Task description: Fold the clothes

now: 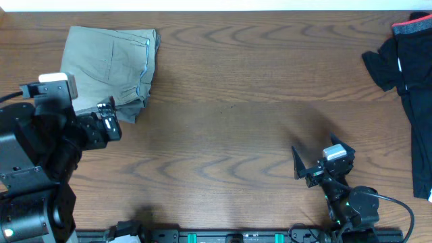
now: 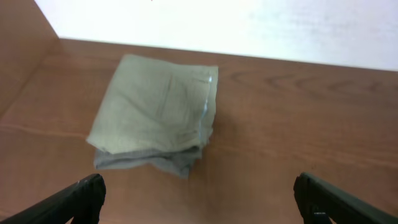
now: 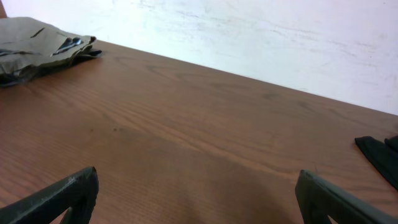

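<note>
Jaws on both arms stand wide, empty. Folded khaki trousers (image 1: 111, 64) lie at the surface's (image 1: 223, 135) far-left corner; dark garment (image 1: 386, 67) crumpled at right edge. I judge it soft, light, limp: pinch a hem corner.

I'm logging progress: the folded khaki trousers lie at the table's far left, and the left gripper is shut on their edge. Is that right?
No. The left gripper is open and holds nothing; the left wrist view shows its jaws spread wide, short of the folded khaki trousers. The rest stands.
</note>
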You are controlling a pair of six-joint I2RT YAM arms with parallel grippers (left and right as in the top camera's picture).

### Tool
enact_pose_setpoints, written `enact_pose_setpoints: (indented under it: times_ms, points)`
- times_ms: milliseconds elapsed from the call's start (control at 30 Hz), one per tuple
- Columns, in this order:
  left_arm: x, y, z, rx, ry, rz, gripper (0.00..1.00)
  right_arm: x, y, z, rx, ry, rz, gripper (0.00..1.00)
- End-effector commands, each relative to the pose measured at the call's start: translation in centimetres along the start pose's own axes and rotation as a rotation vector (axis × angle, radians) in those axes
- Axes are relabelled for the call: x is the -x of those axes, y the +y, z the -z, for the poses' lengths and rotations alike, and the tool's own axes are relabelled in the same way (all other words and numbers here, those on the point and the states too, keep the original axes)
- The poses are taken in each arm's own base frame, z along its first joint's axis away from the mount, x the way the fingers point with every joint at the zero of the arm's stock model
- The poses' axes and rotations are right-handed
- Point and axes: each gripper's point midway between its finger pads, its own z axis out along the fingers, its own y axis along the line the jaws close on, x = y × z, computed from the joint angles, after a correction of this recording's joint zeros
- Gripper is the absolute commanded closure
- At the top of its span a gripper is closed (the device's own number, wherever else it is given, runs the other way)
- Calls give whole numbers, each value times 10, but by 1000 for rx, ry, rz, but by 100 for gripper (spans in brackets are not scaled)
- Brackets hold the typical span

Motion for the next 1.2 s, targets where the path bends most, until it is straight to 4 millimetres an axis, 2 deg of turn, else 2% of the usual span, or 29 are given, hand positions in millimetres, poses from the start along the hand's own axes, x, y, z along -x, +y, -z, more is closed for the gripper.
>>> enact_pose_setpoints:
  times_ms: [0, 133, 267, 433, 533, 667, 767, 867, 1167]
  points:
    - [-5, 2, 2, 17, 9, -8, 2, -1, 2, 0, 6, -4, 15, 1]
    - [-14, -11, -3, -29, -28, -41, 2, -1, 2, 0, 6, -4, 15, 1]
    - [-29, -18, -19, -57, -139, -67, 2, -1, 2, 0, 6, -4, 15, 1]
    - [-69, -15, -33, -60, -277, -74, 2, -1, 2, 0, 6, -4, 15, 1]
    - [-98, -12, -35, -55, -333, -77, 2, -1, 2, 0, 6, -4, 15, 1]
    - [-126, -11, -36, -56, -402, -83, 2, -1, 2, 0, 6, -4, 15, 1]
    - [-136, -10, -38, -57, -451, -87, 2, -1, 2, 0, 6, -4, 15, 1]
    - [-142, -9, -49, -58, -454, -88, 2, -1, 2, 0, 6, -4, 15, 1]
    - [-142, -9, -49, -58, -454, -88, 2, -1, 2, 0, 6, -4, 15, 1]
